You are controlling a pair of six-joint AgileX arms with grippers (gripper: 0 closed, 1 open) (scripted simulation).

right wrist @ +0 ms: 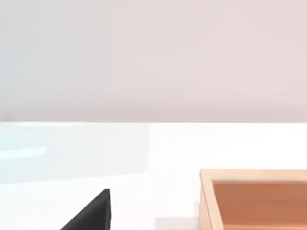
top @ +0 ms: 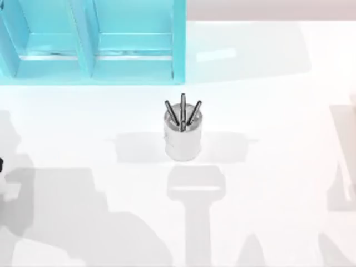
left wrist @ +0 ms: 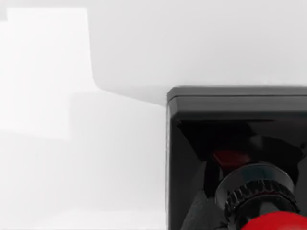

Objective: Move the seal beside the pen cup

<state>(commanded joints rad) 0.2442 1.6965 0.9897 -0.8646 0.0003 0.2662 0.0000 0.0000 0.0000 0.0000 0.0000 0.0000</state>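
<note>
- The pen cup (top: pixel 182 139) stands upright near the middle of the white bench (top: pixel 278 111), three dark pens (top: pixel 182 111) fanning from its top.
- A turquoise shelf (top: pixel 94 39) sits behind it, toward the left.
- In the left wrist view, the seal (left wrist: pixel 237 158) appears close up, black base and red knob (left wrist: pixel 276 223).
- The right wrist view shows a wooden box (right wrist: pixel 254 199) on the bench.
- Whether either gripper is apart or together cannot be told.
</note>
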